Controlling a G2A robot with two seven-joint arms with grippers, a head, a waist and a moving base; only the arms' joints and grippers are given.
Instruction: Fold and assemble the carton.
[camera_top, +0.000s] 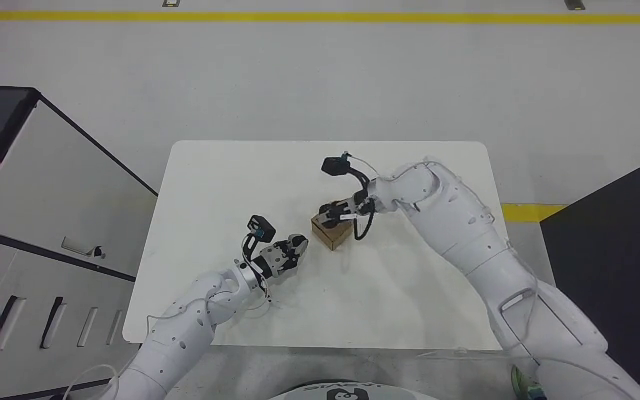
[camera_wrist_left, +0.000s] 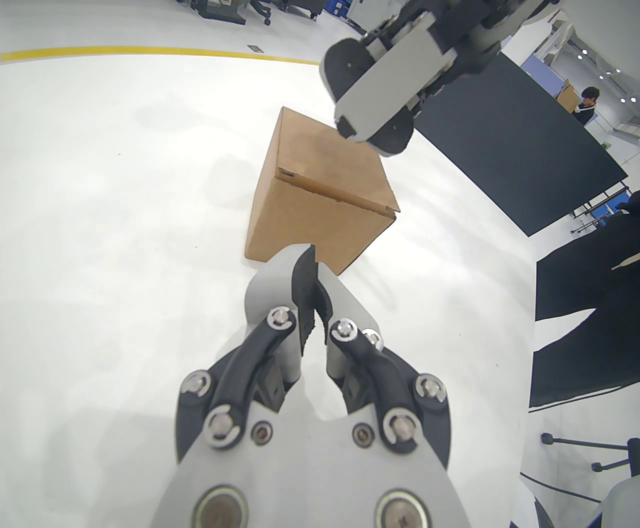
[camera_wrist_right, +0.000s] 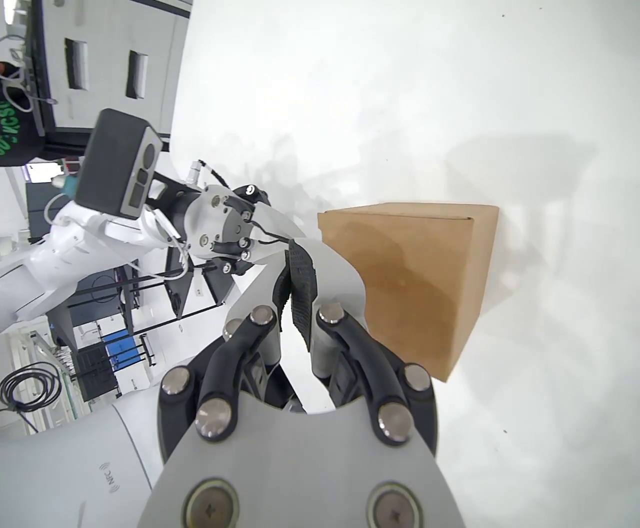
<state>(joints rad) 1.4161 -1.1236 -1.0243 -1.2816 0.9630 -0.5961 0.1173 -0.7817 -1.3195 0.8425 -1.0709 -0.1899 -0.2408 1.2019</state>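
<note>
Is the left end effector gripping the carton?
No: the left end effector is shut on nothing, and the carton sits beyond its tips.

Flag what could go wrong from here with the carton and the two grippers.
1. The carton stands free on the table, held by neither gripper; a nudge from the shut right gripper near its top edge could slide or tip it.
2. One top flap corner looks slightly lifted and might spring open.
3. The shut left gripper sits close by, so the arms might collide.

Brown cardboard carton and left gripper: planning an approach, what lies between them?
Just bare white table, between the brown cardboard carton and left gripper, in the top view.
</note>
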